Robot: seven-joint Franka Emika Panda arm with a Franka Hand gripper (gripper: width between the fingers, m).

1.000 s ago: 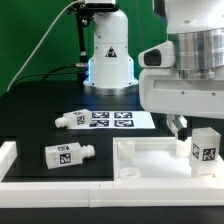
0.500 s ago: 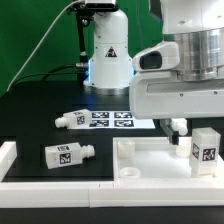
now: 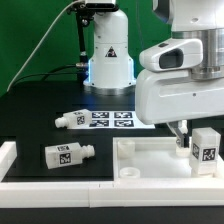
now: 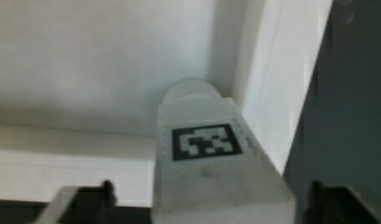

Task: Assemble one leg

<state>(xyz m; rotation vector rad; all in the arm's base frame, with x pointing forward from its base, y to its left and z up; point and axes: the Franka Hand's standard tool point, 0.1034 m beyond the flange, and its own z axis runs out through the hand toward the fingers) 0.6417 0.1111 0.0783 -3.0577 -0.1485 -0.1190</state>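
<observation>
While arm (image 3: 185, 90) points downward, claw (image 4: 205, 205) spread, leg (image 4: 208, 150) between fingers (image 4: 84, 202).

A leg (image 4: 208, 150) fills the centre of the frame, its black-and-white tag (image 4: 205, 141) facing me, slightly blurred. It sits between my jaws, which are spread: the dark fingertips (image 4: 84, 200) show at the frame's edge, with a gap to the leg on each side. Behind it is a white panel (image 4: 80, 70) with a raised rim (image 4: 279, 60). Beyond the rim is a dark strip of worktop (image 4: 356, 90).
</observation>
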